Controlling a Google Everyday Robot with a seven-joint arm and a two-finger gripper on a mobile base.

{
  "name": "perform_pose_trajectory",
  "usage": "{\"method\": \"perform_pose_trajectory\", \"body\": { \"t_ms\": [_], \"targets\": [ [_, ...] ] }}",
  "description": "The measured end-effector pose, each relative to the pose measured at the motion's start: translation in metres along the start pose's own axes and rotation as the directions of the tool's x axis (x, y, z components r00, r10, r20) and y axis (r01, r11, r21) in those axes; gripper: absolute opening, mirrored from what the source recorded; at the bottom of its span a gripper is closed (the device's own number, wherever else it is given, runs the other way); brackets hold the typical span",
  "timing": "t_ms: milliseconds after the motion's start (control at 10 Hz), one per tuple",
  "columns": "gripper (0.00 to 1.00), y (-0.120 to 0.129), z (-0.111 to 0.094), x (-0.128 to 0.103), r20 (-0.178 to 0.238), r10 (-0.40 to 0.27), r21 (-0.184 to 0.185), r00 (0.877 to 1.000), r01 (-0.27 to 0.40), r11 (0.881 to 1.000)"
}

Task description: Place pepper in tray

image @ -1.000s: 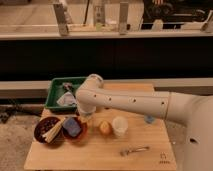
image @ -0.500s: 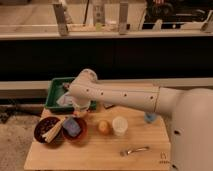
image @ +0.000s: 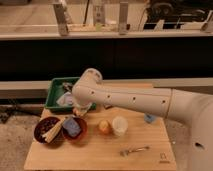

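Note:
The green tray [image: 54, 93] sits at the table's back left. My gripper [image: 71, 100] is at the end of the white arm [image: 130, 100], high over the tray's right part, and the wrist hides much of it. A small pale tan piece [image: 80, 110] shows just under the wrist at the tray's front right corner. It looks like the pepper, but I cannot tell whether it is held or resting there.
Two dark-red bowls [image: 47, 131] [image: 75, 128] stand in front of the tray, one holding a blue item. A round orange item [image: 104, 126] and a white cup [image: 120, 125] stand mid-table. A fork [image: 134, 149] lies near the front. A small blue object [image: 150, 118] is under the arm.
The arm's wrist has shifted left, then settled back right and higher over the tray's right part. The gripper stays at the tray. Nothing else on the table has moved.

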Motion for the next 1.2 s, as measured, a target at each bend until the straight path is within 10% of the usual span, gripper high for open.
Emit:
{"method": "perform_pose_trajectory", "body": {
  "t_ms": [1200],
  "targets": [
    [0.00,-0.108,-0.029,0.023,0.099,0.068,0.138,0.993,-0.081,0.987]
  ]
}}
